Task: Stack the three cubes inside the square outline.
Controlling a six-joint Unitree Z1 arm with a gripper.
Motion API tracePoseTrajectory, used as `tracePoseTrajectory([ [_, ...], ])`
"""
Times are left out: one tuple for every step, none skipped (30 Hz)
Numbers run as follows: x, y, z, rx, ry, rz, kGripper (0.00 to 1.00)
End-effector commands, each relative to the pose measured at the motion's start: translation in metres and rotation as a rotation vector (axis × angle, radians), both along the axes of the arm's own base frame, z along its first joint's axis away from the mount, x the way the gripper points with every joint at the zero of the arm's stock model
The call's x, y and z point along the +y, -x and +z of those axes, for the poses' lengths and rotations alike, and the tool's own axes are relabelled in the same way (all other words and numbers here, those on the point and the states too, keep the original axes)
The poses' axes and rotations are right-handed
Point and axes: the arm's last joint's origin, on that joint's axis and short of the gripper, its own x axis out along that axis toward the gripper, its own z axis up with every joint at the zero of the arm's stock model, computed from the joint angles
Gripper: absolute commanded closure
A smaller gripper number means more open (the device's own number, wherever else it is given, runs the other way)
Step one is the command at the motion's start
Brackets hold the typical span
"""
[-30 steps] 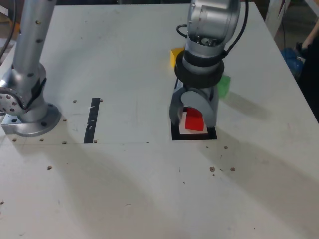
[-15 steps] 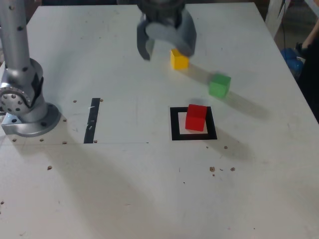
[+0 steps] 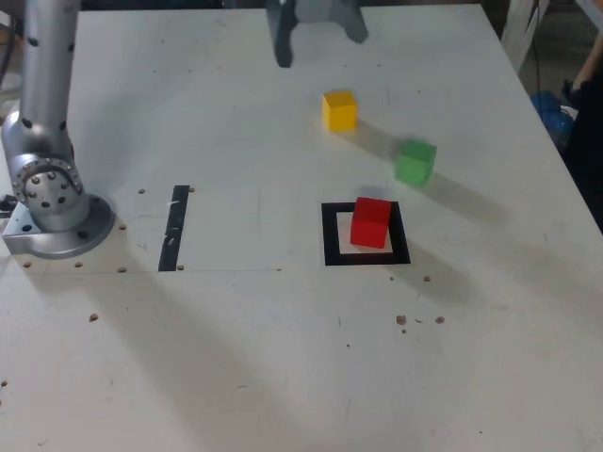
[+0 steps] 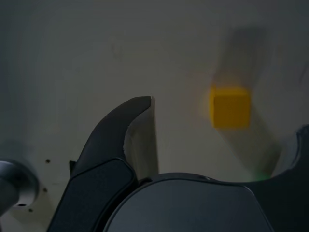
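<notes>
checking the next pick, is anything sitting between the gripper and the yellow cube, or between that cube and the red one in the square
Nothing visible blocks either path. The open gripper is above bare table near the yellow cube. The green cube stands apart, toward the exterior view's right, off the line to the red cube inside the square outline.

Red cube [image 3: 371, 222] inside square outline [image 3: 330, 234]; yellow [image 3: 339, 109], green [image 3: 415, 161] outside.
</notes>
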Motion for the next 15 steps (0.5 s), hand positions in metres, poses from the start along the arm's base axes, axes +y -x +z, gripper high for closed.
tracePoseTrajectory([
  [0.007,-0.009,-0.010,0.008,0.021,0.002,0.04],
  [0.009,-0.013,-0.016,0.014,0.033,0.002,0.04],
  [0.012,-0.016,-0.022,0.019,0.045,0.002,0.04],
  [0.014,-0.019,-0.027,0.024,0.056,0.002,0.05],
  [0.015,-0.022,-0.033,0.028,0.066,0.002,0.05],
  [0.017,-0.024,-0.038,0.031,0.074,0.001,0.05],
  [0.018,-0.027,-0.042,0.034,0.078,0.001,0.06],
  [0.020,-0.028,-0.046,0.038,0.080,0.002,0.06],
  [0.022,-0.030,-0.050,0.043,0.082,0.005,0.07],
  [0.025,-0.031,-0.054,0.048,0.084,0.009,0.07],
  [0.027,-0.032,-0.059,0.054,0.087,0.012,0.08],
  [0.030,-0.033,-0.064,0.059,0.091,0.016,0.09],
  [0.033,-0.034,-0.069,0.064,0.096,0.019,0.10],
  [0.035,-0.035,-0.073,0.069,0.103,0.022,0.11],
  [0.037,-0.036,-0.077,0.072,0.109,0.023,0.12],
])
